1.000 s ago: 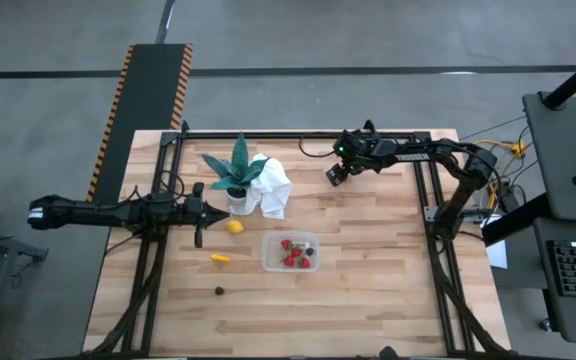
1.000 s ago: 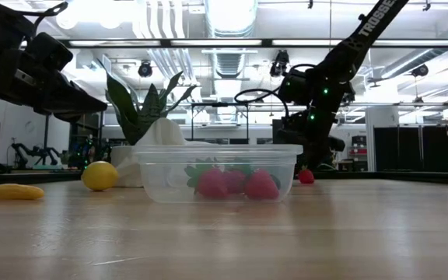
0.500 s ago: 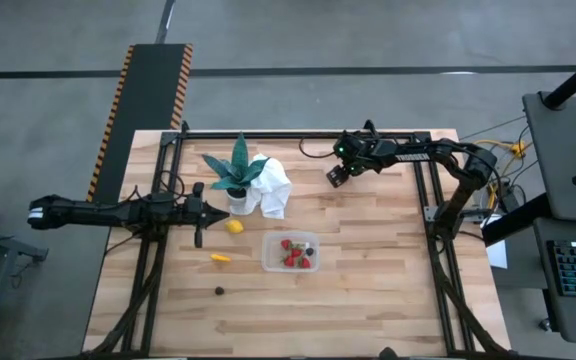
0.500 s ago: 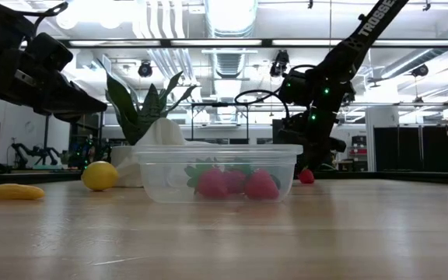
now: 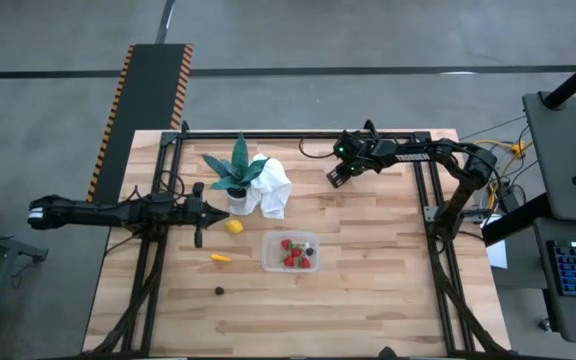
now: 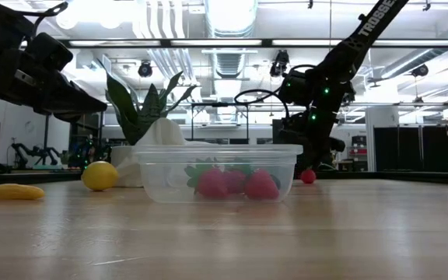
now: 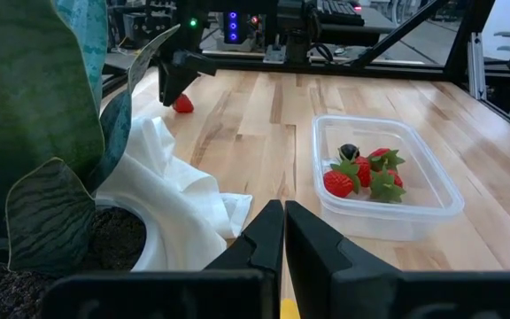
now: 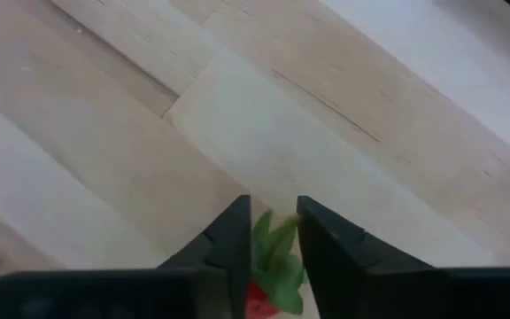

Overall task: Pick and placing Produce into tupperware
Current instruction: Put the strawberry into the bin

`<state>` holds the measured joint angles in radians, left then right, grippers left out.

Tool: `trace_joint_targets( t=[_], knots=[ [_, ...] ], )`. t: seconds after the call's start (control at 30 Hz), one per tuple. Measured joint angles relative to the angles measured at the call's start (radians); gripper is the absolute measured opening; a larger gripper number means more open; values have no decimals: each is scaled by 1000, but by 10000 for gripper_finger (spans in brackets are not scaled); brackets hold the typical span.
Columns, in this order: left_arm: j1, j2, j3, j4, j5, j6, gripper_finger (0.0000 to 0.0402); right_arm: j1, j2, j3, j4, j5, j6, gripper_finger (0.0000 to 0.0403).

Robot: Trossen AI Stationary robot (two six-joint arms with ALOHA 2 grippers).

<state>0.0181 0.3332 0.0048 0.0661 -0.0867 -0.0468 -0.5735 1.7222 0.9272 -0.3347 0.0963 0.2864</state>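
The right tool (image 8: 268, 244) pinches a strawberry (image 8: 271, 279) between its fingers, low on the desk (image 5: 368, 260), well beyond the tupperware (image 5: 291, 252). The left tool (image 7: 282, 232), pressed together, waits beside the potted plant (image 5: 236, 172).

Two dark jointed arms, black cables looping off them, white lettering along one link, green indicator lights

The right arm reached across the table's far side, its dark two-finger right gripper (image 8: 268, 244) angled down at the wood — fingers closed on a red strawberry (image 8: 268, 297). The left arm lay low and level, its left gripper (image 7: 283, 232) shut.
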Motion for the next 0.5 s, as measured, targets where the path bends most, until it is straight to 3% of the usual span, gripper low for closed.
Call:
trace_joint_targets(
  t=[0.27,0.5],
  knots=[
    [0,0,0,0,0,0,0,0,0,0,-3,-2,-47,16],
    [0,0,0,0,0,0,0,0,0,0,-9,-14,-61,9]
  ],
)
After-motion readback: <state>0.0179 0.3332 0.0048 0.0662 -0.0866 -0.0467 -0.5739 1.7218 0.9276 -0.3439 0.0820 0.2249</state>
